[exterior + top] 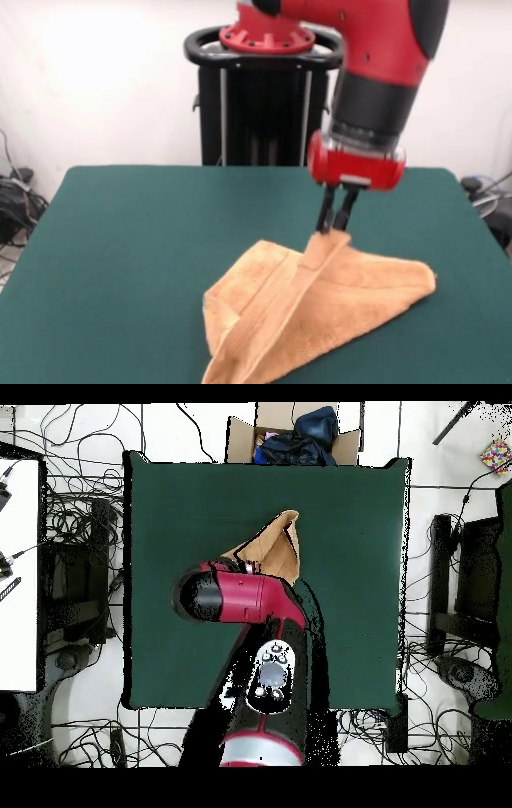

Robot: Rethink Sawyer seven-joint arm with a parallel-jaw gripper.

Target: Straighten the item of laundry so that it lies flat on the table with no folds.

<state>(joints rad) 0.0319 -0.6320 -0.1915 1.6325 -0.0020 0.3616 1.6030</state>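
Note:
The orange-tan towel (320,308) lies crumpled on the dark green table (136,240), right of centre near the front edge. One edge is pulled up into a peak with a fold running down from it. My gripper (336,228) is shut on that raised peak of the towel, its two black fingers pinched together. In the overhead view part of the towel (278,544) shows beyond the red arm (240,596), which hides the gripper and the rest of the cloth. The tag is not visible.
The black pedestal (260,104) stands behind the table's far edge. In the overhead view a cardboard box with dark clothes (295,434) sits past the table's top edge. Cables lie on the floor around the table.

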